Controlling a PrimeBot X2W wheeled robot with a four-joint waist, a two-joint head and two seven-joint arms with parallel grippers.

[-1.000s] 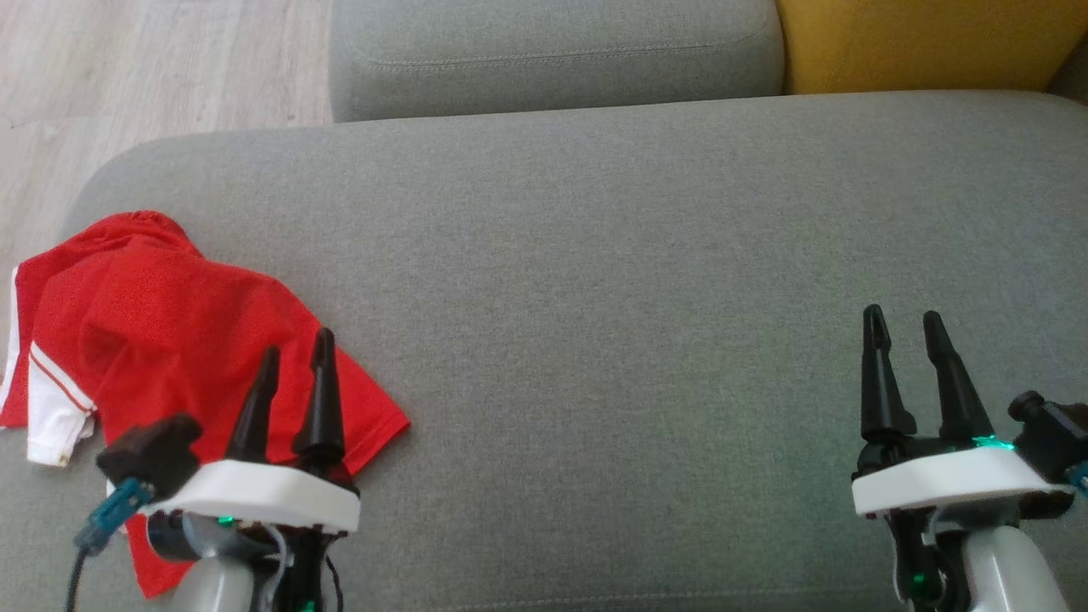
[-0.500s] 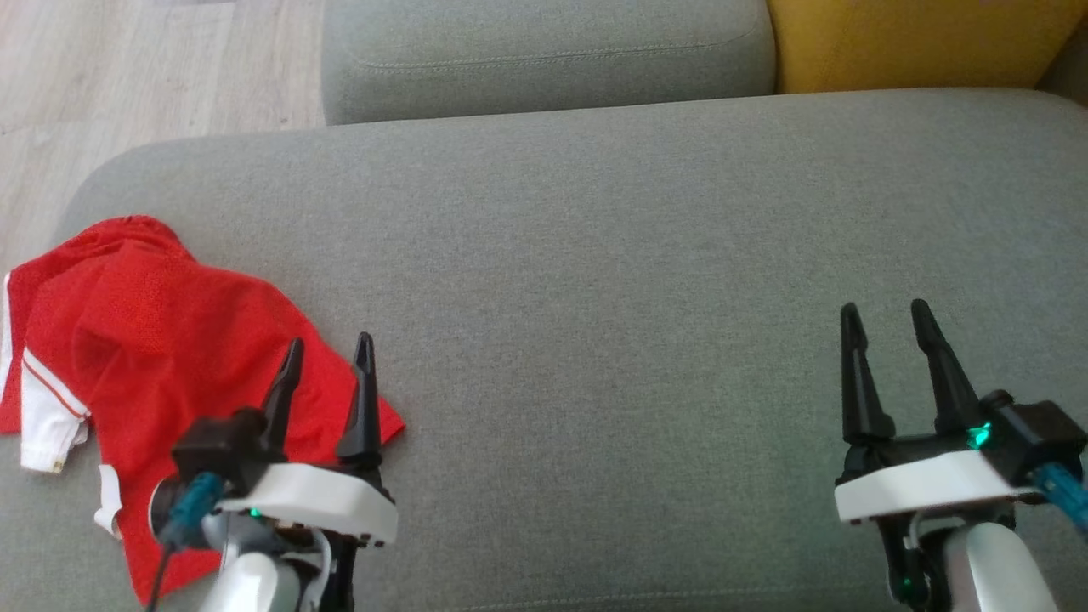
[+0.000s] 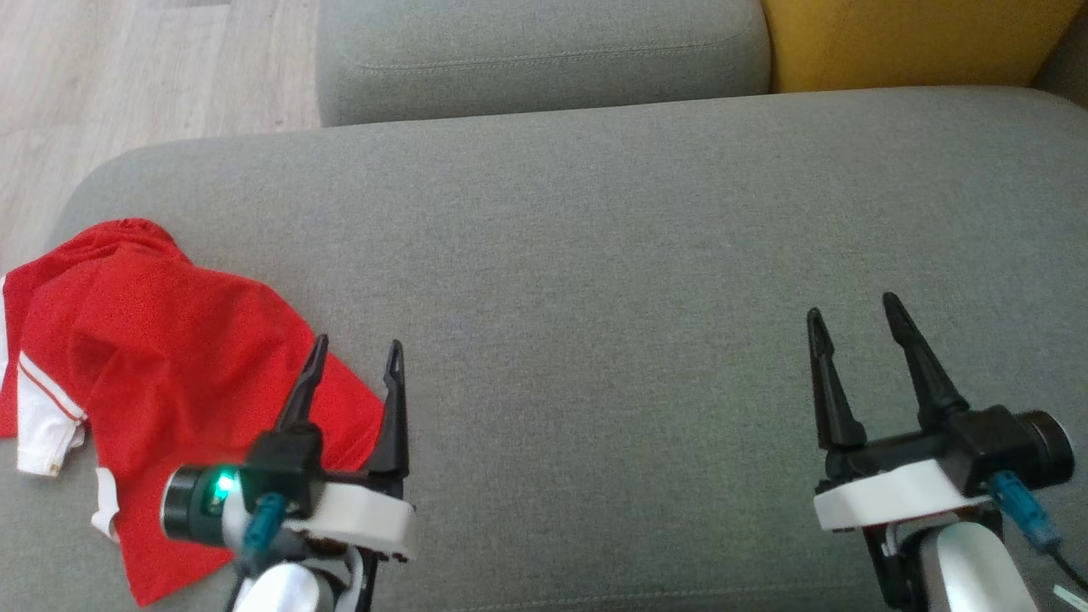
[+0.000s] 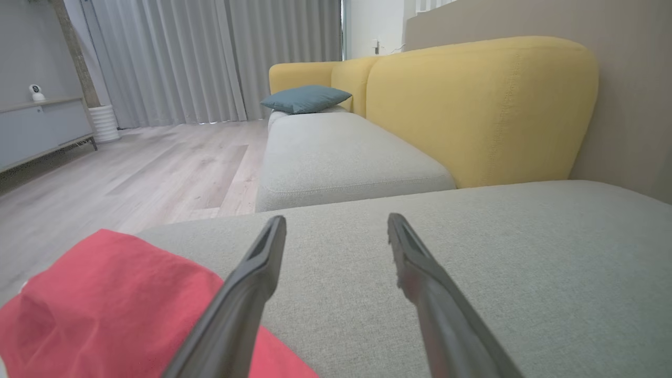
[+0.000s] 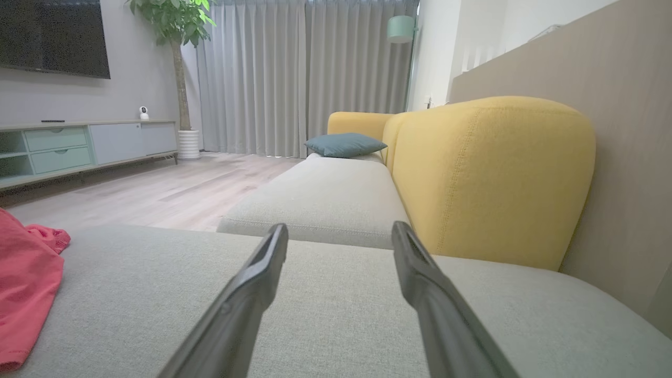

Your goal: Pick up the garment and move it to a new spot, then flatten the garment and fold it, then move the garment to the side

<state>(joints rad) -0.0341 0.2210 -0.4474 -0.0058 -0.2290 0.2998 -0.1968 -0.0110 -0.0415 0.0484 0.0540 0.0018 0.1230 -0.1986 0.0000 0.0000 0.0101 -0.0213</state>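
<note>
**Left gripper poised at the garment's edge**

Nearest, the left gripper (image 3: 357,342) has its fingers apart and empty above the garment's right hem, one finger over red cloth, the other over bare seat; whether it touches the cloth, I cannot tell. The right gripper (image 3: 853,306) is also spread and holds nothing, well apart over the seat's right side. The garment (image 3: 153,340), red with white trim, lies crumpled against the left edge of the seat (image 3: 595,238), near its front left corner. The pick-up looks not yet begun. It would likely go best if the left gripper shifts onto a raised fold, presses into the cushion, closes firmly, then lifts clear before carrying toward the seat's middle. The seat is the only carrier here, and the garment is its only load. Beyond are a second cushion (image 3: 544,51) and a yellow backrest (image 3: 918,38).
</note>
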